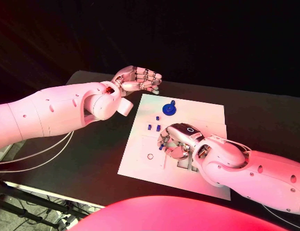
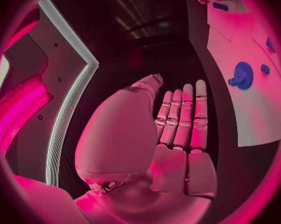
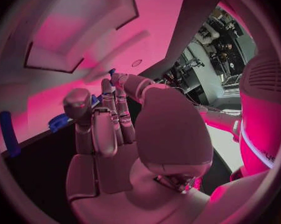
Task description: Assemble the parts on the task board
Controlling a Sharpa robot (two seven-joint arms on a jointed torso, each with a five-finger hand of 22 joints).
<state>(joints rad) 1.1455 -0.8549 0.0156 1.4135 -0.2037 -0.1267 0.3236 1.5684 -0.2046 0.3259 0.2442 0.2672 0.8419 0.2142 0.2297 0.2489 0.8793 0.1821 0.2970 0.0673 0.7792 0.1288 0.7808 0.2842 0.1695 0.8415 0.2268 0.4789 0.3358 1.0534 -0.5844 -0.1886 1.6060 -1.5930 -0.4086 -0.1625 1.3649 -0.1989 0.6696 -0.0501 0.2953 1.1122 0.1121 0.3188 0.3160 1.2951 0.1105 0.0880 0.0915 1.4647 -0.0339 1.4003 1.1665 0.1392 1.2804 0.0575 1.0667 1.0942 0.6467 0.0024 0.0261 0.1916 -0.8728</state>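
Two hands showed: left hand [image 1: 137, 79] open, empty, beyond the task board's [image 1: 206, 113] far-left corner; right hand [image 1: 178, 142] hovered over the board, its grip unclear

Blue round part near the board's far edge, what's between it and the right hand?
In the head view, small blue pegs stand on the white task board between the blue round part and the right hand.

We see a white task board [image 1: 195, 113] on a black worktop [image 1: 268, 115]. On the board there is a blue round part [image 1: 169, 109] and several small blue pegs [image 1: 153, 127]. A thin red ring mark [image 1: 150, 156] is printed near its edge. Our arms are white, and the left hand [image 1: 137, 79] and right hand [image 1: 179, 142] have silver fingers [image 2: 185, 114].
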